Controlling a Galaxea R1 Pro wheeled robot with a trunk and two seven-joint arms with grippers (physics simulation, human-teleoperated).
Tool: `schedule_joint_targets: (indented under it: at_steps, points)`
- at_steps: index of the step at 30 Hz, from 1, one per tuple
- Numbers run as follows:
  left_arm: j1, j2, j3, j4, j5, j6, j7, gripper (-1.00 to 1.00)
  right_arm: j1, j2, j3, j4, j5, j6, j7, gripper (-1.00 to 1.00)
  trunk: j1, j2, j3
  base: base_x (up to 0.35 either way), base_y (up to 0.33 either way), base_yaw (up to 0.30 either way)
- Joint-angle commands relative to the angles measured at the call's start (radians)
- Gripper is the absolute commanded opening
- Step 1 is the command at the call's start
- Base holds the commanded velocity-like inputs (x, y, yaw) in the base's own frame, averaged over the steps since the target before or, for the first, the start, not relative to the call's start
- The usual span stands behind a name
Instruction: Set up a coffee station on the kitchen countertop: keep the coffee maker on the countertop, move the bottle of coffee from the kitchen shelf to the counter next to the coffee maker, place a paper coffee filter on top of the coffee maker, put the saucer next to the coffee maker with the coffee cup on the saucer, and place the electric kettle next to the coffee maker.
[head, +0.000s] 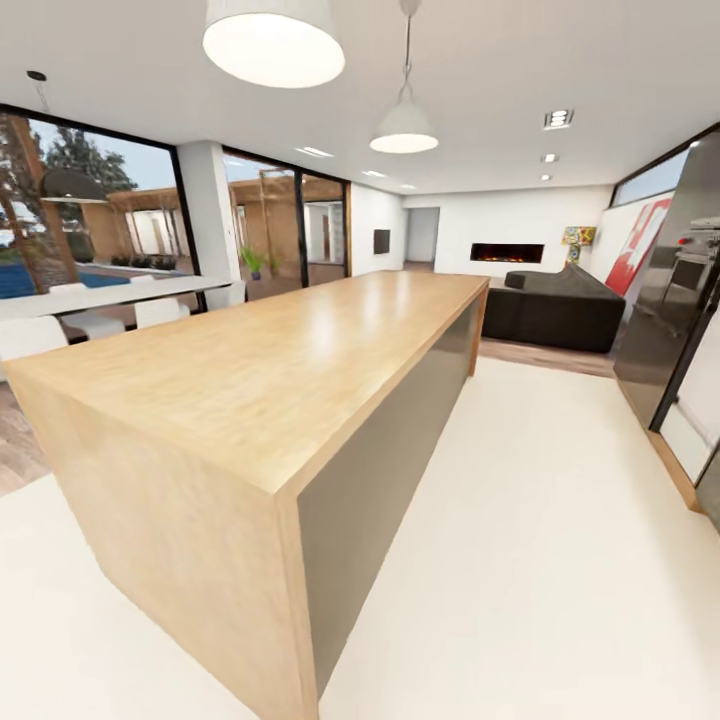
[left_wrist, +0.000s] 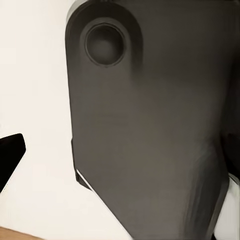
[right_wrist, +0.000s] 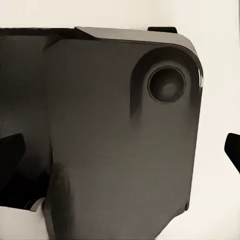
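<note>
Each wrist view gives us a dark fingertip at the edge, the left pincer's fingertip (left_wrist: 10, 157) and the right pincer's fingertip (right_wrist: 233, 150), beside a dark robot body panel (left_wrist: 150, 130); we cannot tell how far either pincer is open, and we see nothing held. Outward, the head view has a long wooden table (head: 300, 350) ahead on a pale floor (head: 540, 560). No coffee maker, bottle, filter, saucer, cup or kettle is seen here, so we judge we are in transit. Next we must find the shelf, perhaps past the dark appliance (head: 670, 290). The sofa (head: 555, 300) stands well beyond.
</note>
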Motion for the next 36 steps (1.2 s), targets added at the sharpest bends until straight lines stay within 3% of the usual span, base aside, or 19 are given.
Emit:
schedule_joint_targets:
  at_steps: [1,36]
  points:
    - [0.000,0.000,0.000,-0.001,0.000,0.000,0.000,1.00,-0.001,0.000,0.000,0.000,0.000,0.000,0.000,1.00,-0.004,0.007,0.002,0.000,0.000,-0.266]
    - [0.000,0.000,0.000,-0.001,0.000,0.000,0.000,1.00,-0.001,0.000,0.000,0.002,0.000,-0.038,0.000,1.00,-0.138,0.252,0.107,0.000,0.000,-0.266]
